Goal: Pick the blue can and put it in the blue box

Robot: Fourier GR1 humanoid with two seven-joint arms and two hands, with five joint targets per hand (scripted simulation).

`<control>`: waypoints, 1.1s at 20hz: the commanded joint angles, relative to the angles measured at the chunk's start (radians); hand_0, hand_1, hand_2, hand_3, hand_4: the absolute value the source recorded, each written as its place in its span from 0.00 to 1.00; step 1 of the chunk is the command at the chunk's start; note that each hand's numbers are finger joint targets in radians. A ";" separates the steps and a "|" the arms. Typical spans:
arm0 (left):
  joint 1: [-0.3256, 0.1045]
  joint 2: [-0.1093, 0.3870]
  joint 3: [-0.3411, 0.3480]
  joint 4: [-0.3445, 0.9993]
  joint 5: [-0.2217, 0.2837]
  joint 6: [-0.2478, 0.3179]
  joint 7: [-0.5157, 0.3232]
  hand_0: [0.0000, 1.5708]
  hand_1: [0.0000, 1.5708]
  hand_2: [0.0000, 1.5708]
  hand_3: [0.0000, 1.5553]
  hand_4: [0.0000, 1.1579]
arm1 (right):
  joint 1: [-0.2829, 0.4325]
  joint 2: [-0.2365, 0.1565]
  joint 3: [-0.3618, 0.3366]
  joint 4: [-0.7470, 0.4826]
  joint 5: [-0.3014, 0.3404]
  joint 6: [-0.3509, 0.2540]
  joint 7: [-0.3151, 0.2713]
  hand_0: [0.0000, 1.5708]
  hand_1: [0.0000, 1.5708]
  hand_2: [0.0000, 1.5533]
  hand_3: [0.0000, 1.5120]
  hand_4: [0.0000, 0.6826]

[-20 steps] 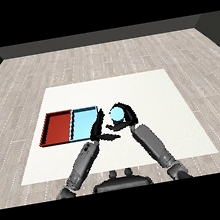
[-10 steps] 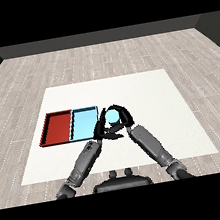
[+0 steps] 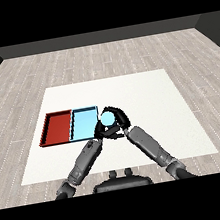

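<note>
Curling round blue can (image 3: 107,118), right hand (image 3: 118,122) was seen carried leftward since earlier frame, can now just beside blue tray (image 3: 84,124) right edge, above table (image 3: 145,96). Left hand (image 3: 100,132) was tucked beneath; finger state could not be told. Red tray (image 3: 57,128) unchanged.

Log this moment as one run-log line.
phase: transport | right hand: curled round blue can | can: beside light blue tray, not inside | left hand: near can
</note>
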 commanded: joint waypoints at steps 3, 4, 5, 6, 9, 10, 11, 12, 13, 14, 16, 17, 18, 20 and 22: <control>0.016 0.012 -0.030 0.061 -0.151 0.125 -0.012 0.08 0.08 0.29 0.00 0.52 | -0.014 0.000 0.103 -0.016 -0.017 -0.048 0.010 0.89 0.89 0.93 0.92 0.89; -0.096 -0.002 -0.020 0.073 -0.152 0.179 0.073 0.26 0.26 0.36 0.19 0.49 | -0.058 0.000 0.106 0.040 -0.050 -0.062 -0.009 0.90 0.90 0.93 0.92 0.88; -0.097 -0.002 -0.053 0.048 -0.161 0.200 0.083 0.29 0.29 0.36 0.26 0.24 | -0.110 0.000 0.118 0.059 -0.106 -0.092 -0.013 0.92 0.92 0.94 0.92 0.87; -0.057 0.027 -0.042 -0.038 -0.195 0.183 0.131 0.20 0.20 0.31 0.21 0.16 | -0.121 0.000 0.141 0.061 -0.113 -0.109 -0.014 0.93 0.93 0.94 0.92 0.87; -0.075 0.034 -0.130 0.047 -0.308 0.243 0.139 0.29 0.29 0.38 0.00 0.16 | -0.080 -0.001 0.132 0.034 -0.095 -0.089 -0.006 0.93 0.93 0.94 0.92 0.87; -0.105 0.004 -0.114 0.125 -0.325 0.257 0.110 0.13 0.13 0.19 0.00 0.26 | -0.060 -0.001 0.149 0.075 -0.088 -0.073 -0.072 0.93 0.93 0.94 0.92 0.88; -0.129 0.052 -0.103 0.069 -0.330 0.221 0.130 0.00 0.00 0.10 0.00 0.27 | -0.072 -0.001 0.153 0.112 -0.093 -0.087 -0.109 0.93 0.93 0.94 0.92 0.87; -0.080 0.000 -0.026 0.061 -0.121 0.153 0.029 0.00 0.00 0.00 0.00 0.37 | -0.044 -0.001 0.149 0.041 -0.066 -0.079 -0.057 0.93 0.93 0.94 0.92 0.86; -0.041 0.000 -0.078 0.002 -0.131 0.285 0.027 0.00 0.00 0.04 0.00 0.61 | -0.081 -0.001 0.161 0.100 -0.102 -0.094 -0.075 0.93 0.93 0.94 0.92 0.87; -0.030 0.011 0.031 -0.002 -0.134 0.205 0.047 0.29 0.29 0.41 0.22 0.62 | -0.073 -0.001 0.173 0.057 -0.124 -0.093 -0.059 0.93 0.93 0.94 0.92 0.88; -0.072 0.000 -0.065 0.037 -0.106 0.290 0.041 0.65 0.65 0.66 0.58 0.60 | -0.031 -0.001 0.177 0.030 -0.107 -0.107 -0.077 0.92 0.92 0.93 0.92 0.89; -0.016 0.000 -0.007 0.041 -0.152 0.231 -0.028 0.61 0.61 0.62 0.55 0.60 | -0.059 -0.001 0.219 0.063 -0.148 -0.133 -0.098 0.92 0.92 0.93 0.92 0.89; -0.069 -0.001 -0.032 0.109 -0.098 0.257 -0.015 0.52 0.52 0.54 0.46 0.59 | -0.074 -0.001 0.177 0.123 -0.158 -0.087 -0.130 0.92 0.92 0.94 0.92 0.88; -0.023 -0.001 -0.022 0.100 -0.082 0.207 -0.069 0.47 0.47 0.52 0.41 0.58 | -0.061 -0.001 0.145 0.030 -0.131 -0.088 -0.037 0.92 0.92 0.94 0.92 0.88; -0.078 -0.001 -0.064 0.087 -0.082 0.273 -0.028 0.37 0.37 0.45 0.32 0.57 | -0.067 -0.001 0.166 0.085 -0.139 -0.072 -0.086 0.92 0.92 0.94 0.92 0.87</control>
